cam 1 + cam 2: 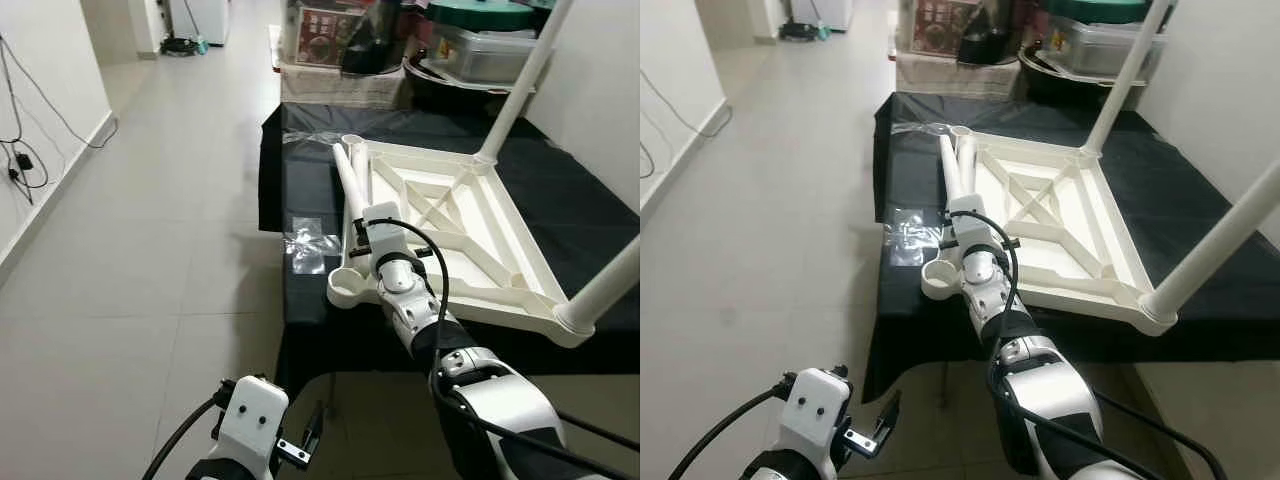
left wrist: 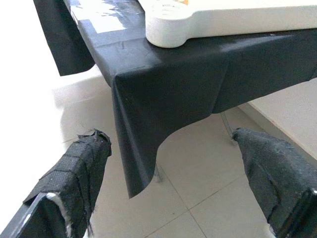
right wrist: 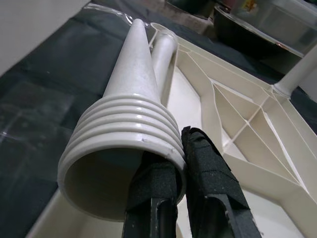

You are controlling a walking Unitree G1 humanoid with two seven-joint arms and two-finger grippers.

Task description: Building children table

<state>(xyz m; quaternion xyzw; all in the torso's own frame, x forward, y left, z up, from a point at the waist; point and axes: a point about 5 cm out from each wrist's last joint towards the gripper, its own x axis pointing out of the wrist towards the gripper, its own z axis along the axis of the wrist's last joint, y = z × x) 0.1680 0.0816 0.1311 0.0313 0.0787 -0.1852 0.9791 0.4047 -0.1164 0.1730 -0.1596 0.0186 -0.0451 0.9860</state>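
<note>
While the upside-down white tabletop (image 1: pixel 450 235) lies flat on the black-covered bench (image 1: pixel 580 210), the right gripper (image 3: pixel 181 171) has its two fingers pinched on the ribbed rim of a loose table leg (image 3: pixel 133 106), one finger inside the tube's open end, one outside. That leg lies along the tabletop's left edge, beside a second loose leg (image 3: pixel 163 52), both pointing away from the robot. Two more legs already stand in sockets: one at the far corner (image 1: pixel 520 85), one at the near right corner (image 1: pixel 605 285). The near left corner socket (image 1: pixel 347 287) sits just left of the right wrist. Clear plastic wrap (image 1: pixel 305 245) lies on the cloth left of the tabletop. Left gripper (image 2: pixel 173 173) hangs low in front of the bench's corner, fingers spread wide, holding nothing. Boxes and tubs (image 1: pixel 470 45) are stacked beyond the bench's far end.
</note>
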